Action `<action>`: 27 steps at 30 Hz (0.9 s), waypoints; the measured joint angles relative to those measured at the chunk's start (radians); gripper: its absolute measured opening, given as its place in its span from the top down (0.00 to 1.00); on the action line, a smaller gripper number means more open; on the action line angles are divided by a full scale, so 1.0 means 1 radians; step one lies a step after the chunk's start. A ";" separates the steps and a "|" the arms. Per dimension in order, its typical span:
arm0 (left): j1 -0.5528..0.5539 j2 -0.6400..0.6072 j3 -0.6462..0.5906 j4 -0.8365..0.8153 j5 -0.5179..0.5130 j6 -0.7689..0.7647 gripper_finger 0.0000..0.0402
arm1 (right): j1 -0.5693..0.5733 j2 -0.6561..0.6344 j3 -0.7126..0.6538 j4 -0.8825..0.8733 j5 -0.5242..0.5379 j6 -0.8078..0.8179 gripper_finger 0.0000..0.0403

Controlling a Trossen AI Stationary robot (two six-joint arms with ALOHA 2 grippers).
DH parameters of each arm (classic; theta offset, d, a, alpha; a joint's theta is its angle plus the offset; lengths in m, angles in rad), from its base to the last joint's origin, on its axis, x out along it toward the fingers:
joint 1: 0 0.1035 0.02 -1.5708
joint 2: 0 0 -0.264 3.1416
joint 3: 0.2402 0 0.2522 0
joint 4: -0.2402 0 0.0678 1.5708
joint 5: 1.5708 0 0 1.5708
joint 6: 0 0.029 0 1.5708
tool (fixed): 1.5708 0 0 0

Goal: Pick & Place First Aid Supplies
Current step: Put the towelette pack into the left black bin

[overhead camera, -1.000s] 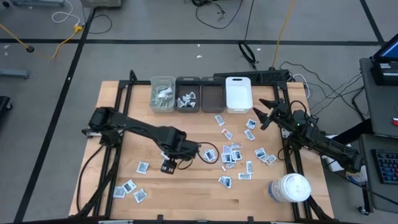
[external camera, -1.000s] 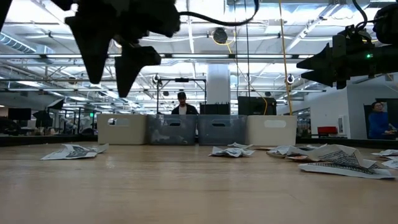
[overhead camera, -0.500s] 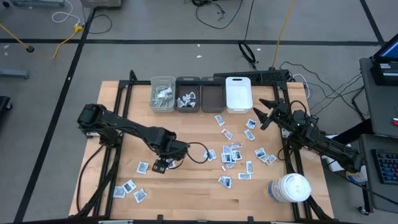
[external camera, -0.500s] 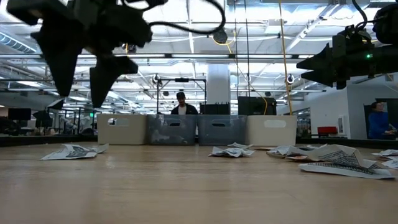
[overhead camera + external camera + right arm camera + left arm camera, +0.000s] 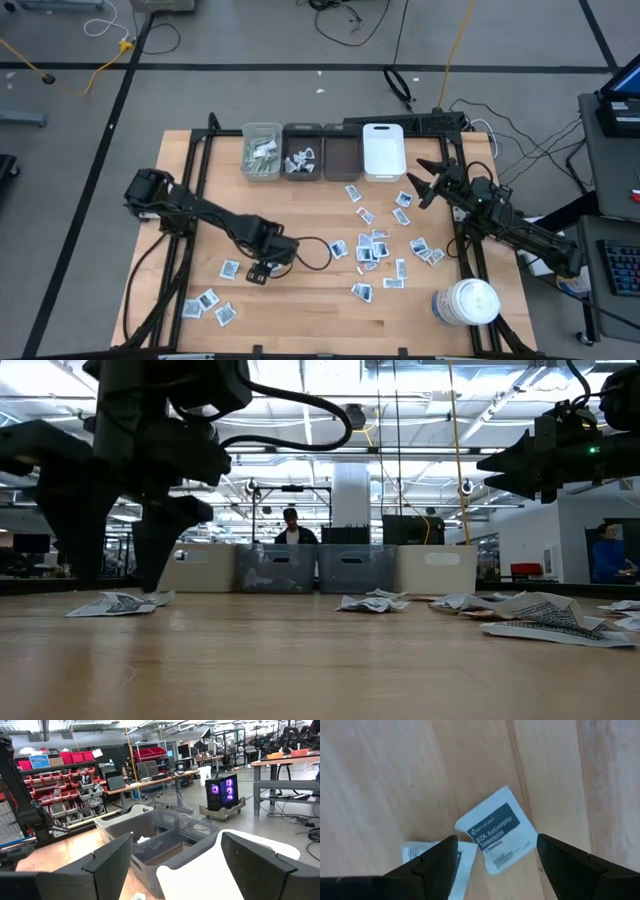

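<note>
The first aid supplies are small white sachets scattered over the wooden table (image 5: 300, 320). Most lie right of centre (image 5: 375, 245), and a few lie near the left front (image 5: 207, 298). My left gripper (image 5: 256, 271) points down, open, low over a blue-printed sachet (image 5: 497, 836). That sachet lies flat on the wood, and the fingers (image 5: 160, 550) stand on either side of it without touching. Under that sachet's edge lies a second one (image 5: 417, 852). My right gripper (image 5: 425, 183) hangs open and level over the table's far right.
Four small bins stand in a row at the far edge: a pale one (image 5: 262, 152) and a grey one (image 5: 302, 155) with supplies in them, a dark one (image 5: 340, 155) and a white one (image 5: 383, 152). A large white jar (image 5: 468, 302) stands at the near right corner.
My left gripper has gone down and toward the table's left edge, ending low over the blue-printed sachet at the left. Its fingers keep the same gap. The sachets have not moved.
</note>
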 joint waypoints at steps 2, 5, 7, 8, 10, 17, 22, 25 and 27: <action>-0.008 0.000 -0.021 0.036 -0.005 -0.002 0.32 | 0.000 0.000 0.000 0.000 0.000 0.000 0.26; -0.019 0.000 -0.055 0.092 -0.028 0.006 0.32 | 0.000 0.000 0.000 0.000 0.000 0.000 0.26; -0.024 -0.001 -0.071 0.115 -0.037 0.024 0.32 | 0.000 0.000 0.000 0.000 0.000 0.000 0.26; -0.026 -0.002 -0.075 0.118 -0.038 0.031 0.32 | 0.000 0.000 0.000 0.000 0.000 0.000 0.26; -0.027 -0.002 -0.079 0.119 -0.038 0.052 0.32 | 0.000 0.000 0.000 0.000 0.000 0.000 0.26; -0.026 -0.003 -0.082 0.126 -0.076 0.100 0.51 | 0.000 0.000 0.000 0.000 0.000 0.000 0.26; -0.022 -0.002 -0.082 0.126 -0.080 0.086 0.73 | 0.000 0.000 0.000 0.000 0.000 0.000 0.26; -0.017 -0.002 -0.082 0.124 -0.080 0.081 0.83 | 0.000 0.000 0.000 0.000 0.000 0.000 0.26; -0.014 -0.002 -0.082 0.116 -0.080 0.071 0.89 | 0.000 0.000 0.000 0.000 0.000 0.000 0.26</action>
